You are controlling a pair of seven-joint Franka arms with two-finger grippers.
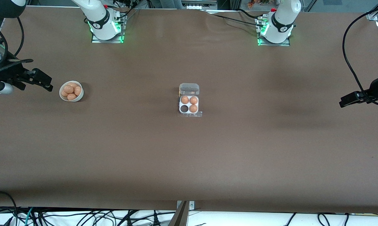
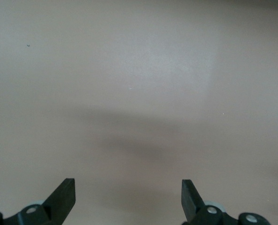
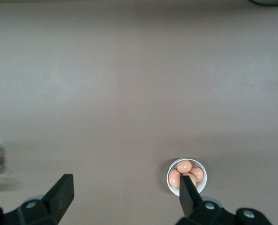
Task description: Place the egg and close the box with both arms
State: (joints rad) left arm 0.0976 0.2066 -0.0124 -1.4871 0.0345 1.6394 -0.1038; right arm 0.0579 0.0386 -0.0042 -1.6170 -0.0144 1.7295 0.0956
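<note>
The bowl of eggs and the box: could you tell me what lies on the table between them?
Nothing: between bowl and box, the front view shows only bare brown table.

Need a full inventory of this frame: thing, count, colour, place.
box: 1, clear plastic, lid open, middle of the table.
eggs in box: 3, orange-brown; one cell empty, the one nearest the front camera toward the right arm's end.
bowl: 1, white, toward the right arm's end.
eggs in bowl: about 5, orange-brown.
table: 1, brown.
right gripper: black, open, above the table beside the bowl.
left gripper: black, open, over bare table at the left arm's end.
</note>
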